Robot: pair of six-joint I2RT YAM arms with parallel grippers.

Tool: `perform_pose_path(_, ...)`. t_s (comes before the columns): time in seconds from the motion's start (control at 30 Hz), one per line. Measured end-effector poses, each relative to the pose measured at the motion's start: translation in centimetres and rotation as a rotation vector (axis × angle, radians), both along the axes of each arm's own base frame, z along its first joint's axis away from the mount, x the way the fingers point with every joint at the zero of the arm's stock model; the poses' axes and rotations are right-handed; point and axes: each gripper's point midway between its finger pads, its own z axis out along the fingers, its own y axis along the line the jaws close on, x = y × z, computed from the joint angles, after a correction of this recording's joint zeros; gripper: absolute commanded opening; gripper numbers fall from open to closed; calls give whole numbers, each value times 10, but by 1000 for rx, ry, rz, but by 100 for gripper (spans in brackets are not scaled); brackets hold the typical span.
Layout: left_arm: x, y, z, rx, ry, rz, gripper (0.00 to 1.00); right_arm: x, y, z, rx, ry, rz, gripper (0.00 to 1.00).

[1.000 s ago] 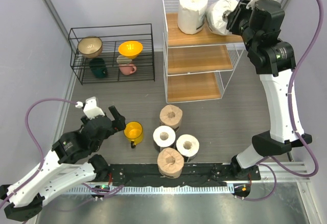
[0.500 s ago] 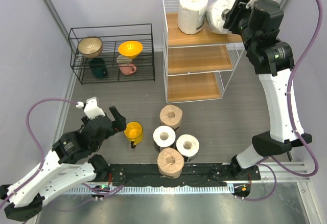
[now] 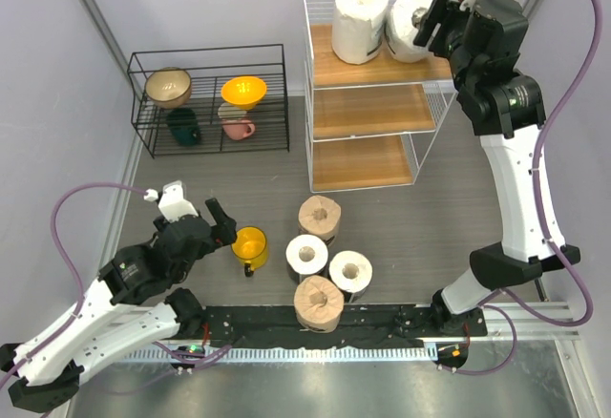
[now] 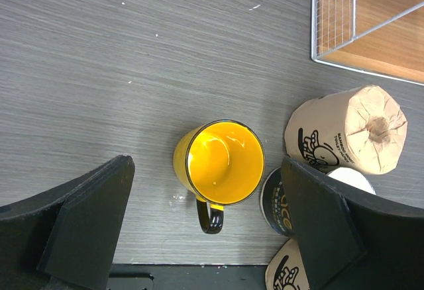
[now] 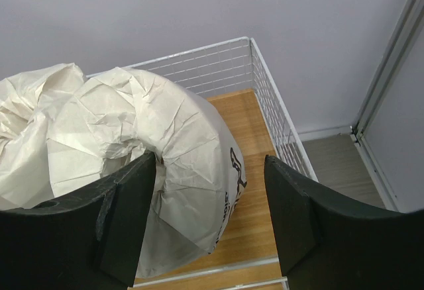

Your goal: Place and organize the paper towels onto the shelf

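At the far edge of the bench, right of centre, the shelf [image 3: 374,70] carries two white paper towels [image 3: 360,19] on its top tier. My right gripper [image 5: 209,164] has its jaws wide apart at the right-hand one. Four more rolls [image 3: 319,216] stand by the near edge. My left gripper [image 4: 207,171], spread wide, hangs above the empty yellow cup [image 4: 222,164]. Far left, the black wire rack [image 3: 210,52] holds bowls [image 3: 243,89] and mugs [image 3: 237,129].

yellow mug [image 4: 220,163] upright on grey table [image 4: 99,71], black wire rack [image 3: 208,52] holding bowls [image 3: 169,86]
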Motion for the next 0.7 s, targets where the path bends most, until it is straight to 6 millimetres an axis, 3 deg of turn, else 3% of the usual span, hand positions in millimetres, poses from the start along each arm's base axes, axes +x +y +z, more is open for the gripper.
perform_pose_path(0.4,0,0,0,0,0,0,100,27,-1,10,-6,-42,-23,73)
perform_pose_path(0.7,-1,2,-3,-1,0,0,100,30,-2,14,-4,-61,-26,73)
